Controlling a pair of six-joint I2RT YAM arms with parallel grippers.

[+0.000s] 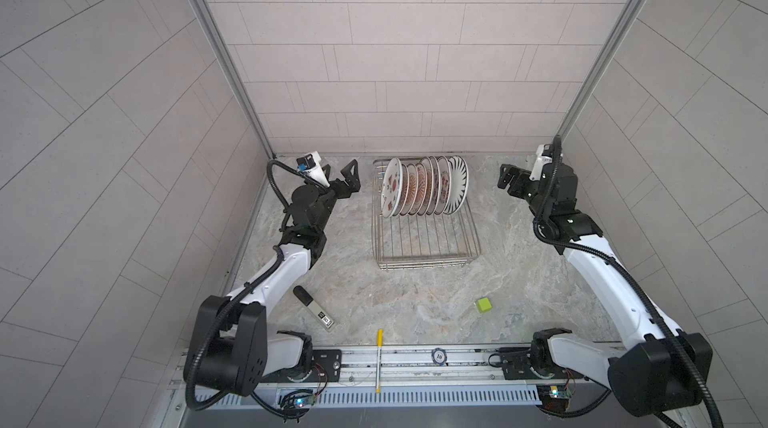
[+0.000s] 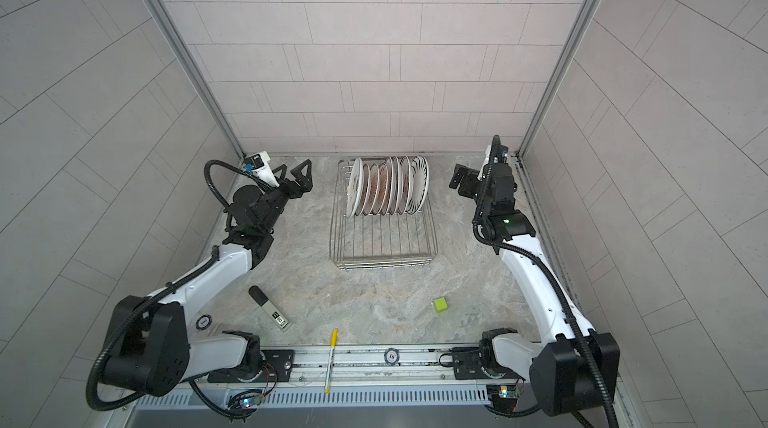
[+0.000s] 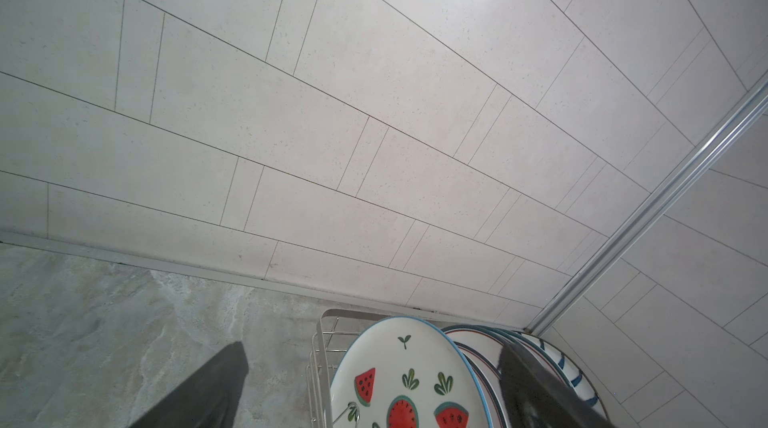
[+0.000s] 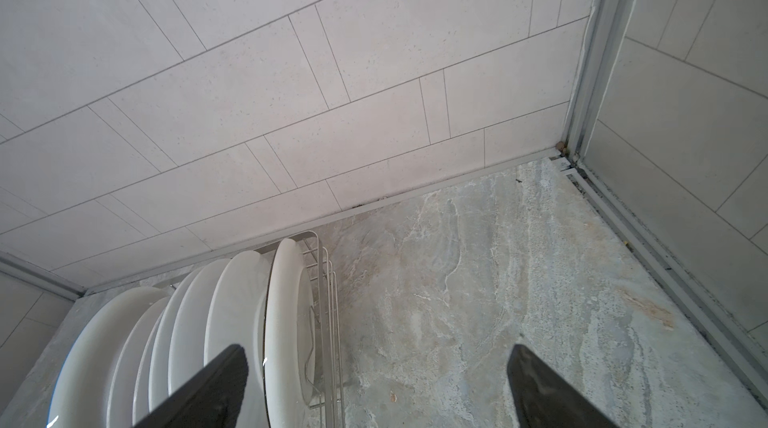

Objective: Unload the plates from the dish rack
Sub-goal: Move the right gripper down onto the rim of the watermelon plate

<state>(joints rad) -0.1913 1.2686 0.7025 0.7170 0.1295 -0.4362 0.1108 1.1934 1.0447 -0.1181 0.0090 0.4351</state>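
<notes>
left wrist, watermelon plate [image 3: 399,372], right wrist, white plate backs [image 4: 232,301]

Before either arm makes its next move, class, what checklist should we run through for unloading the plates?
1. Left hand open, holding nothing: ok.
2. Right hand open, holding nothing: ok.
3. Round white patterned plates stand on edge in the silver wire dish rack: ok.
4. Both hands apart from the plates: ok.
5. Small green cube lies away from the rack: ok.
6. Plates lift free without snagging: cannot tell.

A lab test booth: tiled wall panels [image 1: 415,52], aluminium framing [image 1: 226,60], robot arms [image 1: 590,264] on a rail [image 1: 407,357].
</notes>
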